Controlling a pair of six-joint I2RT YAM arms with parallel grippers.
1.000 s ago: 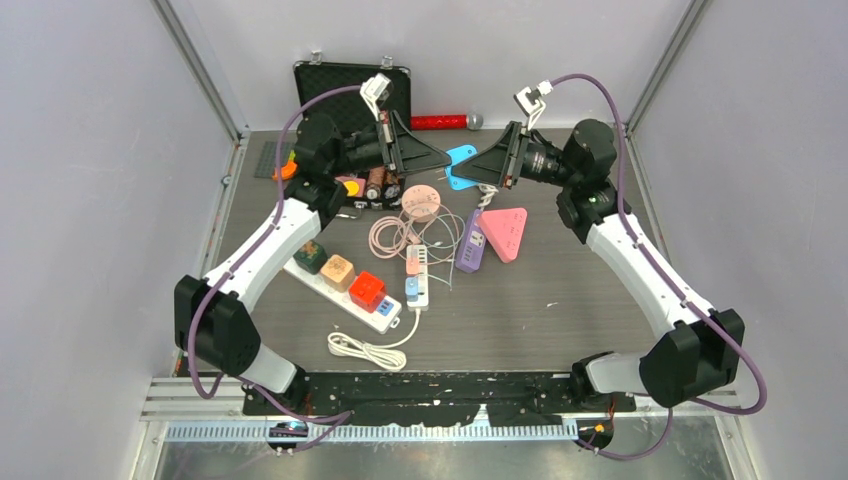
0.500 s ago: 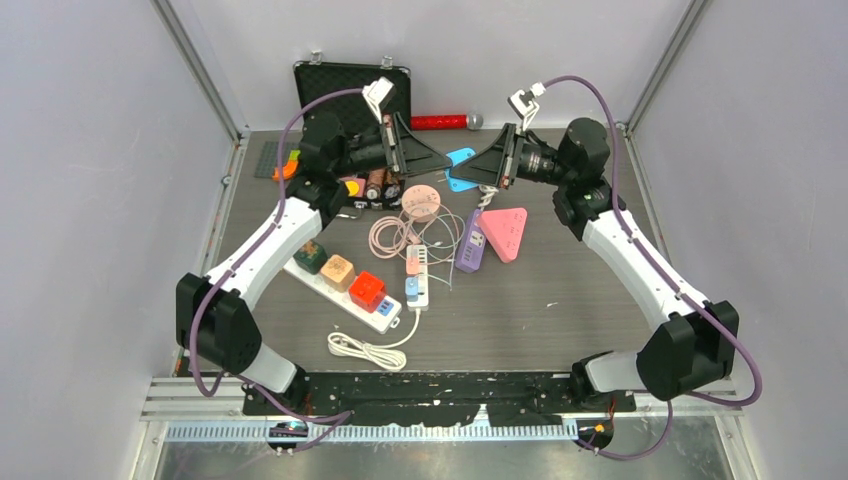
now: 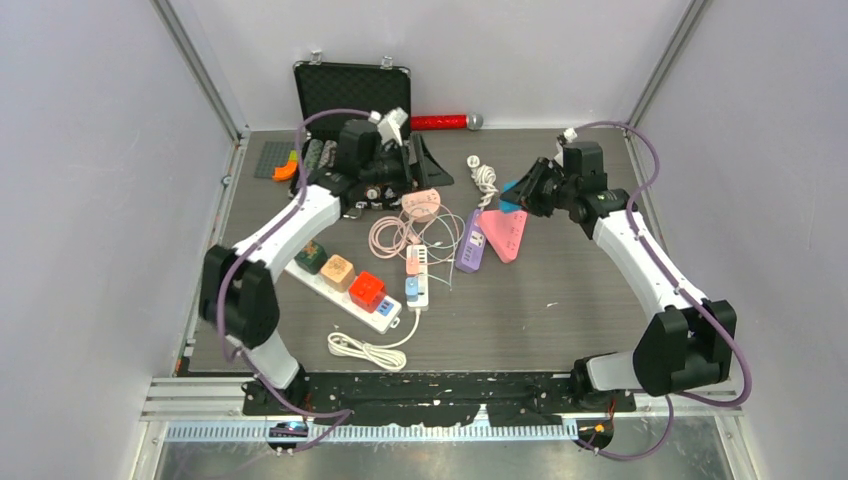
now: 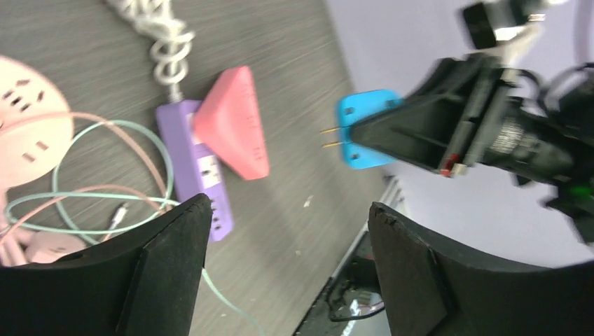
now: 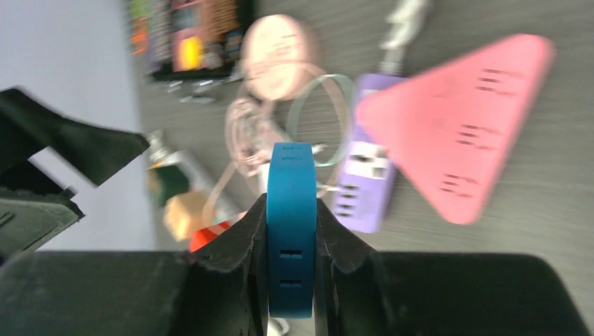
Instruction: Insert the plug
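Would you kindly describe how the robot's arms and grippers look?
The left arm and right arm have white links between bulky black joints, each trailing a purple cable. The left gripper and right gripper have matte black, wedge-shaped fingers.

The right hand (image 5: pixel 291 204) hides part of the blue plug (image 5: pixel 291 168); blur perhaps masks the purple strip (image 5: pixel 368 189).
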